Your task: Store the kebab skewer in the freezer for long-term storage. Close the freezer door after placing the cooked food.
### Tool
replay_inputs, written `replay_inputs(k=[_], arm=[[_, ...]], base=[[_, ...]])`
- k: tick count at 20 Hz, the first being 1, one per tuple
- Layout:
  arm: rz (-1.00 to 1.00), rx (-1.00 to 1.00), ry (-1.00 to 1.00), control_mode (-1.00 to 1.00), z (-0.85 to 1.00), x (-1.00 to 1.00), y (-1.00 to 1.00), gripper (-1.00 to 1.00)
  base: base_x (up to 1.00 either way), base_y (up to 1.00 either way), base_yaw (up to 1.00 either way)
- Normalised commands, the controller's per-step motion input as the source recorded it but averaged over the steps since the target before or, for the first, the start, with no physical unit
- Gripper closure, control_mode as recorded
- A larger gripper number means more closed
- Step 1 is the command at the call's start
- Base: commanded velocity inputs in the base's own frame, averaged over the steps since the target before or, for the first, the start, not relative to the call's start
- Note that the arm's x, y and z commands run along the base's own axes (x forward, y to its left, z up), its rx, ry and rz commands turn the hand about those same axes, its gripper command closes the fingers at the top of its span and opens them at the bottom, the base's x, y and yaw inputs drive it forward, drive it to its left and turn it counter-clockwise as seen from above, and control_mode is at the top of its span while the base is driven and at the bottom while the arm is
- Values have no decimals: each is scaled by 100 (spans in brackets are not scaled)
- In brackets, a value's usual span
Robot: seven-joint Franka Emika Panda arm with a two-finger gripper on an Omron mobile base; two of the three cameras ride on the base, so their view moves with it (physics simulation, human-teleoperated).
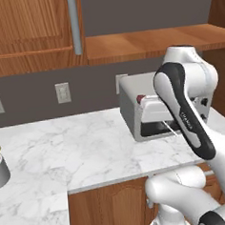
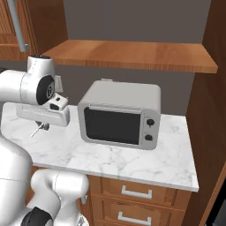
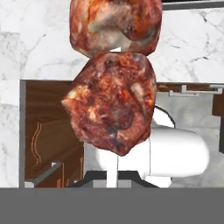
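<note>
Kebab skewer (image 3: 111, 105) clamped in closed gripper (image 2: 40, 127) beside the microwave (image 2: 120, 115), apparently lifted; carry to freezer next.

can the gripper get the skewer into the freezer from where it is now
Probably not yet. The gripper is shut on the skewer, held above the marble counter beside the microwave. No freezer is in sight here, so the base likely has to drive first.

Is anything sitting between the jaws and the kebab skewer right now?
No. In the hand view the kebab skewer is right up against the camera, its pale stick running down to the closed gripper, so it is already held. Nothing lies between them. The right base view shows the stick poking out beside the microwave.
</note>
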Motion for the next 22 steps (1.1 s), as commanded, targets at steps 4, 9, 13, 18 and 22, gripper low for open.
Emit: replay_inputs(k=[4,9,13,18,22], arm=[[-13,-9,14,-100,4,-1,-89,100],[-13,-11,4,-100,0,-17,-88,100],[-12,-12,0,-100,0,-42,-67,100],[-11,-10,-2,-100,15,-69,-7,100],[-5,-3,0,-100,34,-52,8,100]], base=[[0,0,0],[0,0,0],[0,0,0],[0,0,0],[0,0,0]])
